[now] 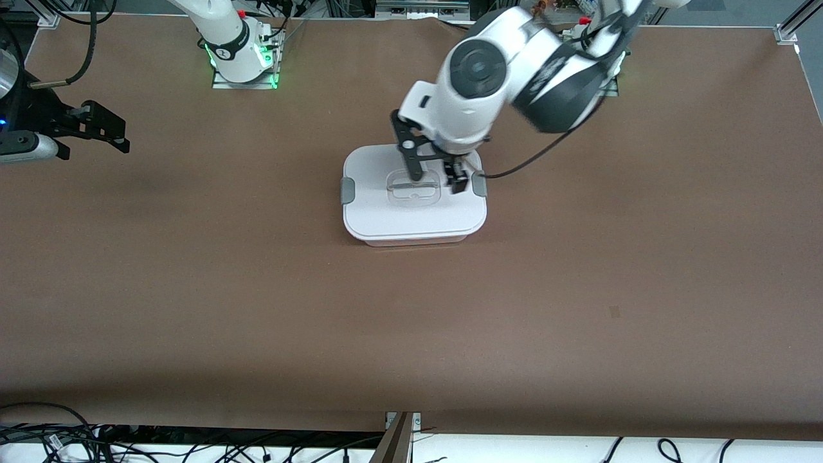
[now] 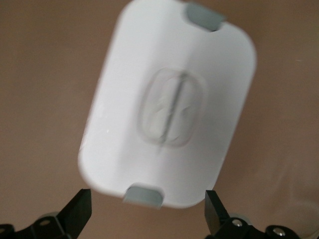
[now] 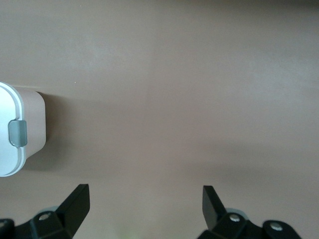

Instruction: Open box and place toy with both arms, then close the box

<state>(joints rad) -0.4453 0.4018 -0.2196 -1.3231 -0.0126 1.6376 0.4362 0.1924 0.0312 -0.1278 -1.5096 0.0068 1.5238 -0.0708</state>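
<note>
The box (image 1: 411, 215) stands at the table's middle with its white lid on, grey clips (image 1: 347, 191) at both ends and a recessed handle (image 1: 415, 188) in the centre. My left gripper (image 1: 437, 179) is open well above the lid, over the handle and toward the clip at the left arm's end. In the left wrist view the lid (image 2: 149, 74), its handle (image 2: 173, 109) and a clip (image 2: 143, 194) lie below the open left gripper (image 2: 147, 199). My right gripper (image 1: 109, 128) waits open over bare table at the right arm's end; its wrist view shows the gripper (image 3: 144, 196) and the box's end (image 3: 35, 119). The toy is out of view.
The brown table (image 1: 411, 321) spreads wide around the box. The right arm's base (image 1: 241, 51) stands at the table's edge farthest from the front camera. Cables (image 1: 64, 437) lie along the edge nearest to that camera.
</note>
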